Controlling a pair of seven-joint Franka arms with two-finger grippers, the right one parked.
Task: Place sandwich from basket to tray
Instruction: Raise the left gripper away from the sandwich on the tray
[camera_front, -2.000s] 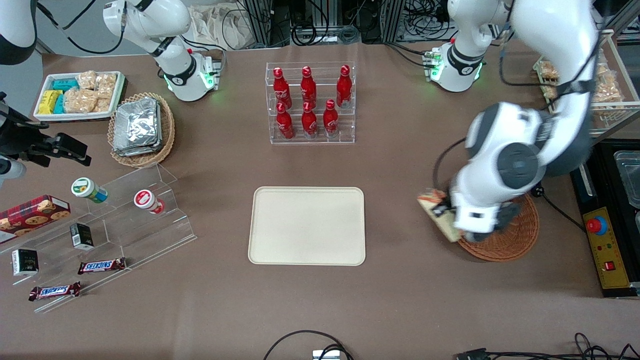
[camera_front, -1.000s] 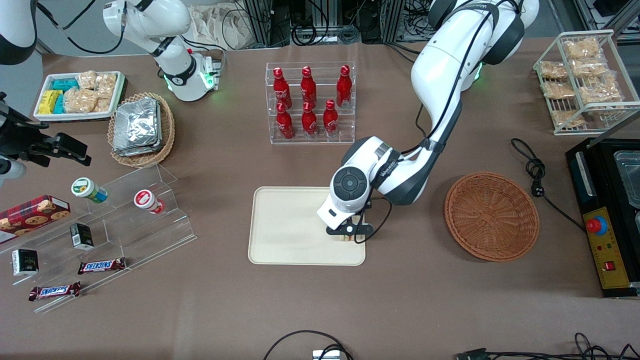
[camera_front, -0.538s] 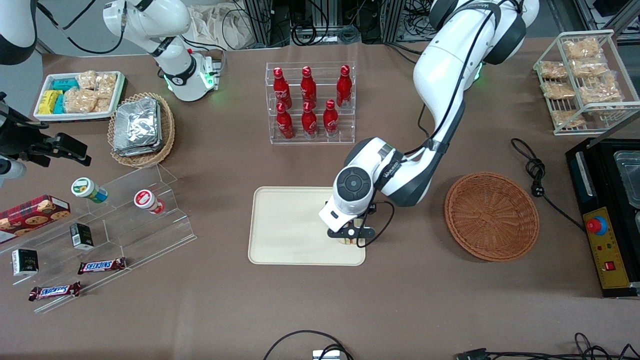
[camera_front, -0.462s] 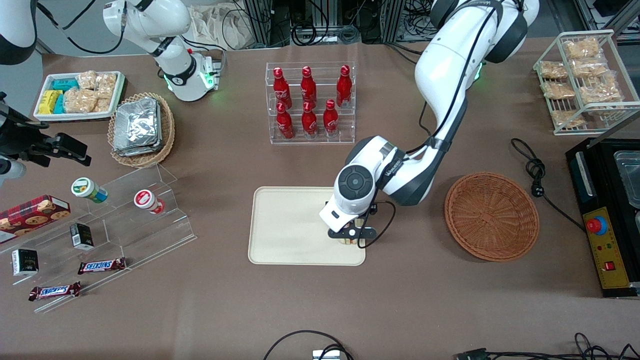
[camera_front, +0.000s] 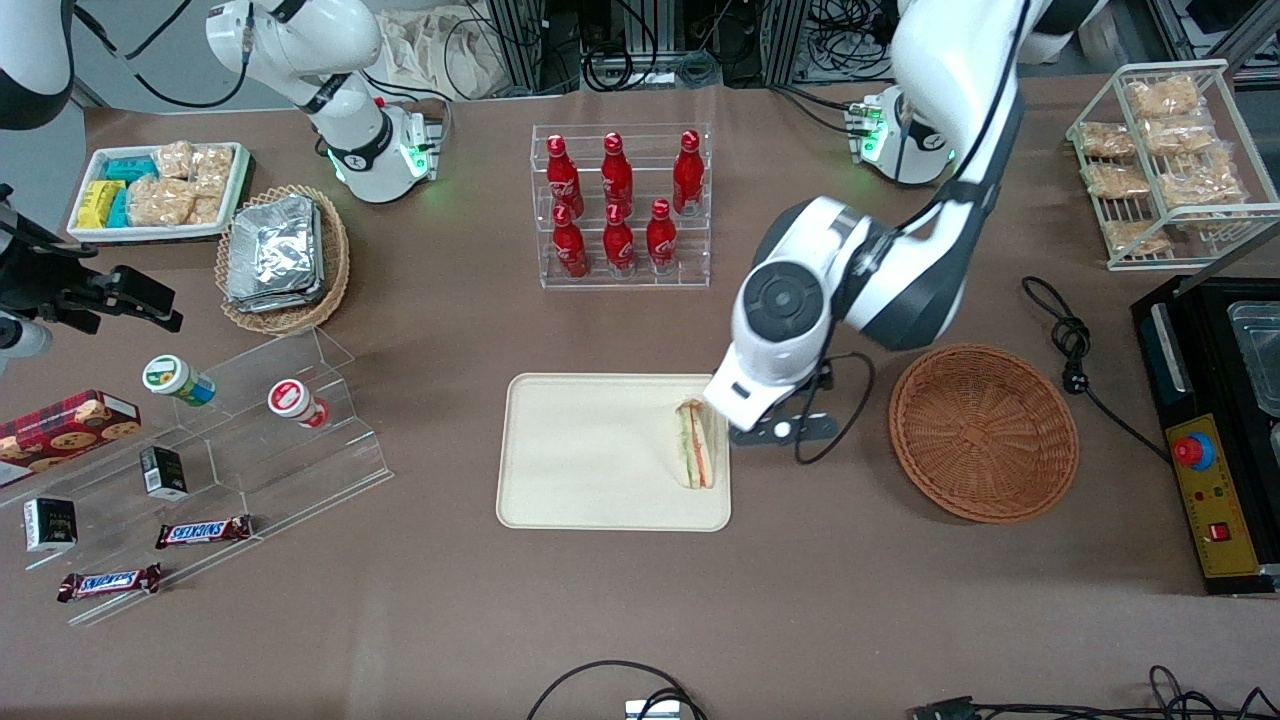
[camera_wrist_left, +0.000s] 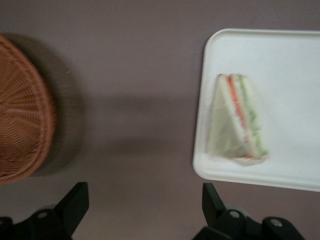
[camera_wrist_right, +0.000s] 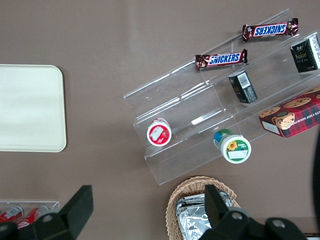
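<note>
The sandwich (camera_front: 696, 443), a pale bread wedge with orange-red and green layers, lies on the cream tray (camera_front: 580, 455) at the tray's edge toward the working arm's end; it also shows in the left wrist view (camera_wrist_left: 237, 120) on the tray (camera_wrist_left: 295, 60). The reddish-brown wicker basket (camera_front: 984, 432) holds nothing; part of it shows in the left wrist view (camera_wrist_left: 22, 115). My left gripper (camera_front: 785, 428) is open and holds nothing, raised above the bare table between tray and basket (camera_wrist_left: 142, 210).
A clear rack of red bottles (camera_front: 620, 205) stands farther from the front camera than the tray. A wire shelf of snack packets (camera_front: 1165, 160), a black cable (camera_front: 1070, 335) and a control box (camera_front: 1210, 500) lie toward the working arm's end.
The gripper carried the sandwich from the basket to the tray, let it go, opened, and rose away toward the basket. The sandwich now lies uncovered on the tray.
</note>
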